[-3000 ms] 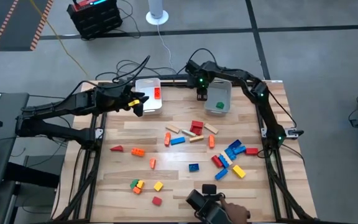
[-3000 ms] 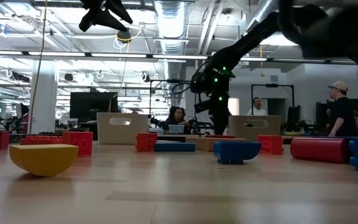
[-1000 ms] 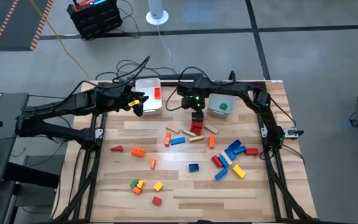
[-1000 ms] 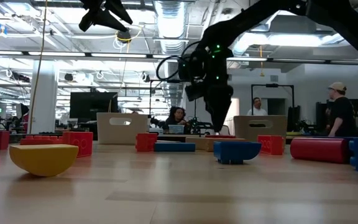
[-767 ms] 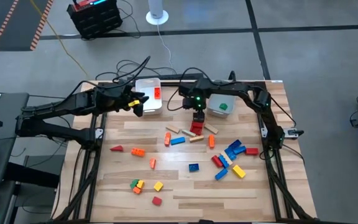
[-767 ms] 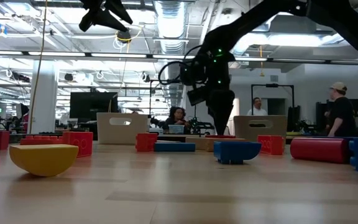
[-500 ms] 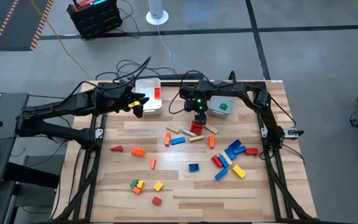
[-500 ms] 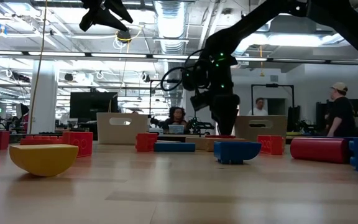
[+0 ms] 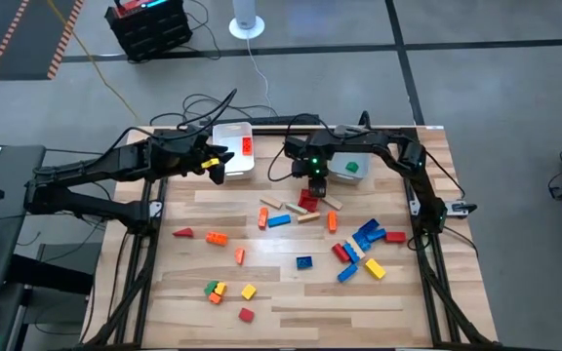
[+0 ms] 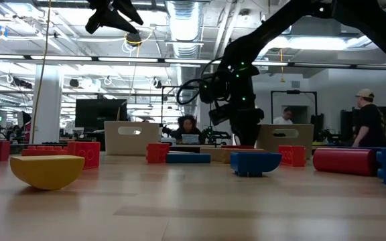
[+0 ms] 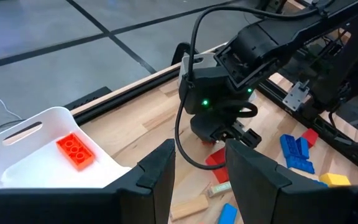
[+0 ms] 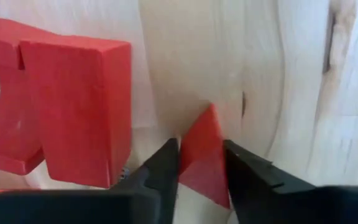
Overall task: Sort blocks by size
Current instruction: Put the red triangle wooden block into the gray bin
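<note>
From above, the right end effector (image 9: pixel 312 188) covers most of the red blocks (image 9: pixel 305 203) beneath it, the wrist view crops the large red block (image 12: pixel 55 102) at its edge, and the far bench blocks (image 10: pixel 179 155) overlap indistinctly at bench level.

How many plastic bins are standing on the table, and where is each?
2. One bin at the table's far edge, left of centre, holds a red brick; the other, right of centre, holds a green brick. None seems hidden.
</note>
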